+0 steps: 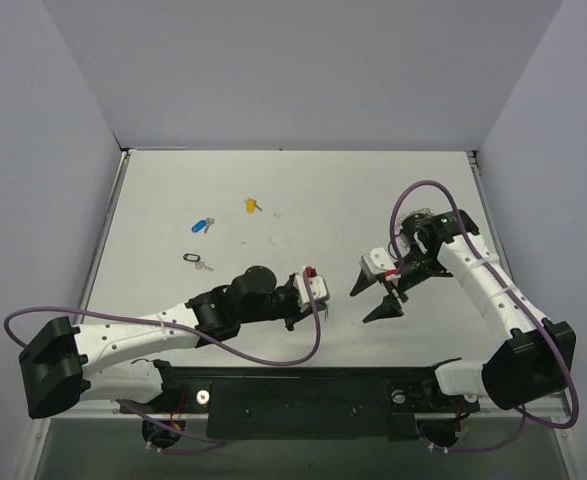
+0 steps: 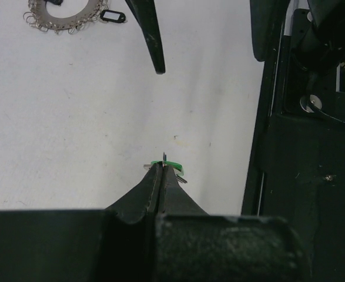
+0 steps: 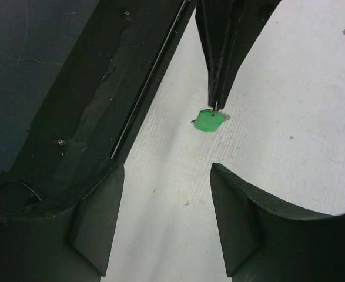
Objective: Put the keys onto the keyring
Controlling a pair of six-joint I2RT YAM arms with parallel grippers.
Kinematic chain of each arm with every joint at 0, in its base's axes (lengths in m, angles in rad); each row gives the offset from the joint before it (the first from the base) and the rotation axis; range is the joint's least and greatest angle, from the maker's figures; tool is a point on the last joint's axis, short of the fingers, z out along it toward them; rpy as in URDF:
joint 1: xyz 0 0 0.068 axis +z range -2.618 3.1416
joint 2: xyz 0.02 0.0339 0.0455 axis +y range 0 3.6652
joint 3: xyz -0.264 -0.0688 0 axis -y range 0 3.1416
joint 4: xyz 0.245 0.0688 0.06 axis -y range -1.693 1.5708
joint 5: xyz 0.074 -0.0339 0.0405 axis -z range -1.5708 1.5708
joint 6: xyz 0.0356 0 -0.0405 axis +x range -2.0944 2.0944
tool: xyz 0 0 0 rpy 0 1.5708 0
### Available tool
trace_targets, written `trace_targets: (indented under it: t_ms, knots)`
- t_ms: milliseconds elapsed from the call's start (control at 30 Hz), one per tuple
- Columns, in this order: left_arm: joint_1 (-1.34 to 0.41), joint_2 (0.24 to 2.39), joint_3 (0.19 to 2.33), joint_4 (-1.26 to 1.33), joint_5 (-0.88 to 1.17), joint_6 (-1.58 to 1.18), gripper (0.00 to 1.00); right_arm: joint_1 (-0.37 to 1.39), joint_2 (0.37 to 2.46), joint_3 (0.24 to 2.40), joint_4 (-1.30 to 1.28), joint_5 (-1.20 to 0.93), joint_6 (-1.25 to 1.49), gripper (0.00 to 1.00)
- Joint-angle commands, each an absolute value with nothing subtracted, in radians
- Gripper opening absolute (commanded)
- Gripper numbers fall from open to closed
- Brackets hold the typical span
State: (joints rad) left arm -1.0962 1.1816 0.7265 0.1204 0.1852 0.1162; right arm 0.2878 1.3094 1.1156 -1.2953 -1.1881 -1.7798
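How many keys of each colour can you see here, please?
Green key: 1, held in the left pincer
Yellow key: 1
Blue key: 1
Black key: 2, the second beside the keyring
Total: 5

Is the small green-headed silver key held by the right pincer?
No, the shut left pincer grips the small green-headed silver key; the right pincer stands open, apart from it.

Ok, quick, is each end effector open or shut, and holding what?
Left end effector: shut on the green key.
Right end effector: open, holding nothing.
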Motion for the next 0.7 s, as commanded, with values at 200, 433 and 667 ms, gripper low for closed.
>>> trace_targets:
  t_ms: [200, 433, 667]
  knots:
    - [-1.132, 1.166, 0.655, 0.422, 0.173, 0.025, 0.00, 0.359, 1.342, 1.198, -1.569, -1.256, -1.761, 0.43]
    - [-1.141, 1.170, 0.626, 0.494, 0.170, -0.024, 0.00, 0.374, 1.370, 1.218, -1.569, -1.247, -1.708, 0.40]
    - [-1.118, 1.137, 0.543, 0.641, 0.184, -0.235, 0.00, 0.376, 1.390, 1.318, -1.560, -1.157, -1.488, 0.42]
